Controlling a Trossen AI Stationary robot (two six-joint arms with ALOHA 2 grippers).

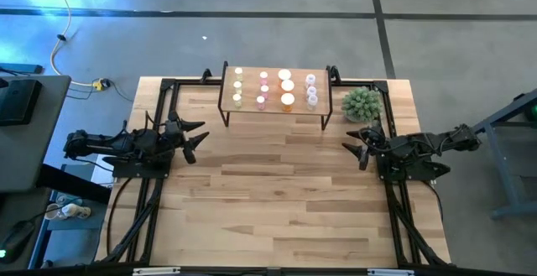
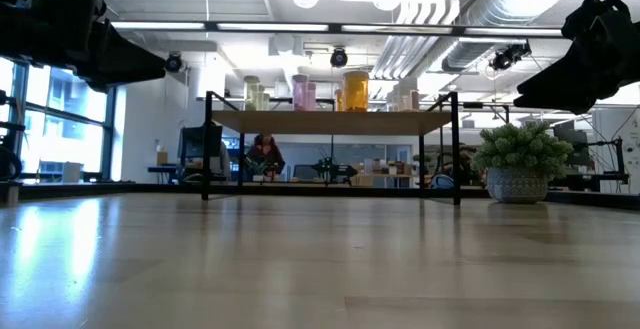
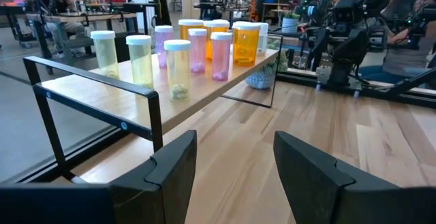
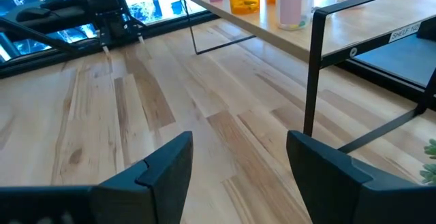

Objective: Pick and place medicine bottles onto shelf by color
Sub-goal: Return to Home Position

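The shelf, a light-wood board on black legs, stands at the table's far middle. Several medicine bottles stand upright on it in rows by colour: yellowish at its left, pink, orange, and clear/pale at its right. They also show in the left wrist view. My left gripper is open and empty, near the table's left side. My right gripper is open and empty, near the right side.
A green potted plant stands on the table just right of the shelf, near my right gripper. The tabletop's middle and near part show bare wood. People sit in the room beyond.
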